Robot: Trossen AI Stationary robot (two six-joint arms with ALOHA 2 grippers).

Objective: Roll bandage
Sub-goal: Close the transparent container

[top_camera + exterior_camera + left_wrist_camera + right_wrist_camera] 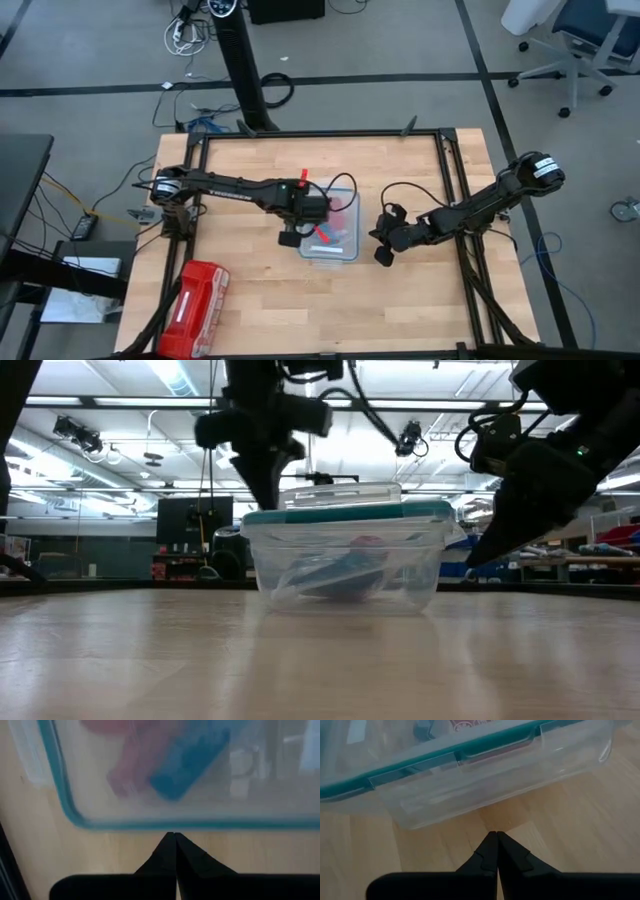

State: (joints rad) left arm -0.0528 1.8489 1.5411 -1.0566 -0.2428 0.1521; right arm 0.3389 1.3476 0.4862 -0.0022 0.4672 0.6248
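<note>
The bandage point(189, 761) is a compact blue roll lying on the floor of a clear plastic box point(331, 250) with a teal-rimmed lid point(345, 513). It also shows through the box wall in the low view point(335, 575). My left gripper point(175, 839) is shut and points down just outside the box's left rim point(70, 805), above the table point(289, 240). My right gripper point(496, 837) is shut and slants down toward the box's right side point(383, 256), a short way off its latch flap point(470, 790).
Red-pink fabric rolls point(122, 767) lie beside the bandage in the box. A red zip pouch point(200, 296) sits at the table's near left corner. A black frame point(320, 137) runs around the wooden table top, with bare wood in front of the box.
</note>
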